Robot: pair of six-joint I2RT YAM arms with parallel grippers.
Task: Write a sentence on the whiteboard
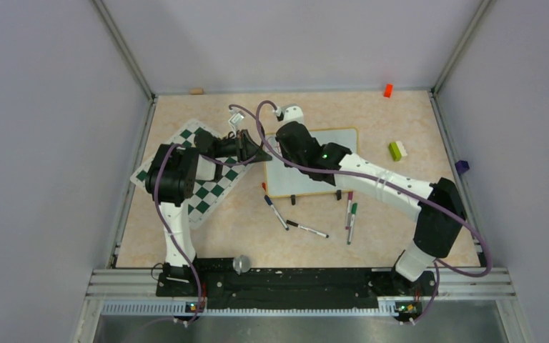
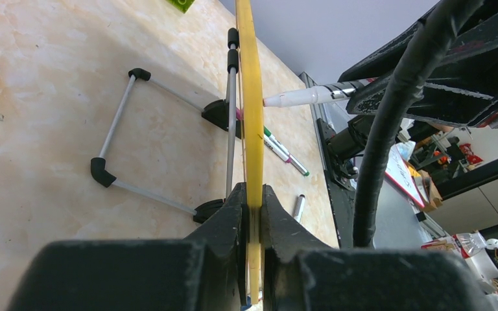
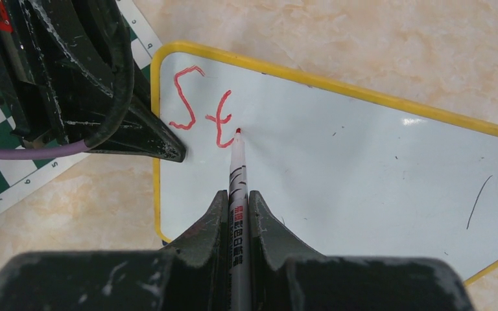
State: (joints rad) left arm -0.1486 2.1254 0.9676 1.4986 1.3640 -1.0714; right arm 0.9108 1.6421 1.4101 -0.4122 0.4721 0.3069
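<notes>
The whiteboard (image 1: pixel 339 143) lies near the table's middle; its rim looks yellow in the wrist views. My left gripper (image 2: pixel 253 202) is shut on the board's left edge (image 2: pixel 249 97), seen edge-on, and sits at that edge (image 1: pixel 259 154) from above. My right gripper (image 3: pixel 237 202) is shut on a white marker (image 3: pixel 238 170) with a red tip. The tip touches the board surface (image 3: pixel 363 168) just right of the red letters "St" (image 3: pixel 202 107), the only part of the sentence on the board. From above, the right gripper (image 1: pixel 280 146) hovers over the board's left part.
A green-and-white chessboard mat (image 1: pixel 207 194) lies under the left arm. Loose markers (image 1: pixel 275 212) (image 1: pixel 307 229) (image 1: pixel 351 216) lie in front of the board. A green-and-white block (image 1: pixel 397 149), an orange block (image 1: pixel 387 90) and a purple piece (image 1: pixel 462 166) sit to the right. The board's wire stand (image 2: pixel 118 126) shows underneath.
</notes>
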